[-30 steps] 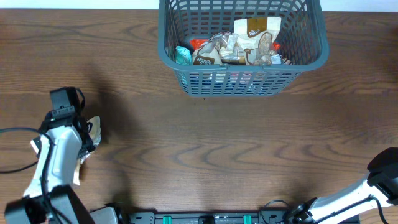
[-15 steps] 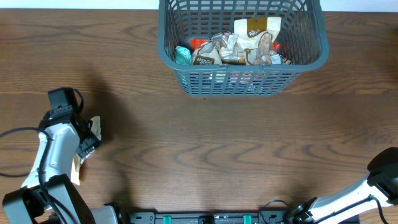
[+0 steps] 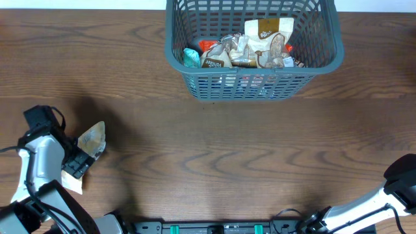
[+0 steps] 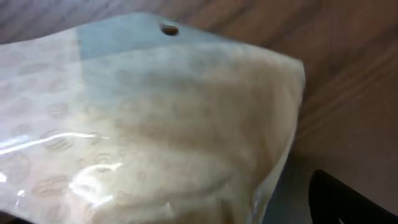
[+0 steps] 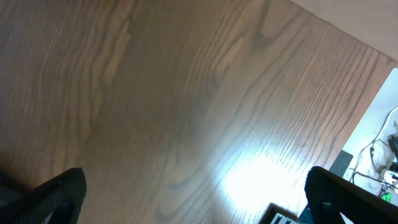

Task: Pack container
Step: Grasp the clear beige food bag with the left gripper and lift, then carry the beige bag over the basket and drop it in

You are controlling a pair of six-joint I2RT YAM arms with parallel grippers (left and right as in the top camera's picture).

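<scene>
The grey container [image 3: 195, 83] is sitting at the far middle of the table [image 3: 227, 156], with snack packets [image 3: 247, 49] lying piled inside it, partly screened by its slotted wall. Well apart from it, at the near left, the left gripper [image 3: 79, 158] is reaching against a pale packet [image 3: 91, 138]. That packet is filling the left wrist view, but the jaws are open, not clamping it. The right gripper [image 5: 196, 199] is hanging spread wide over bare wood, its arm [image 3: 398, 188] being cut off by the frame edge.
</scene>
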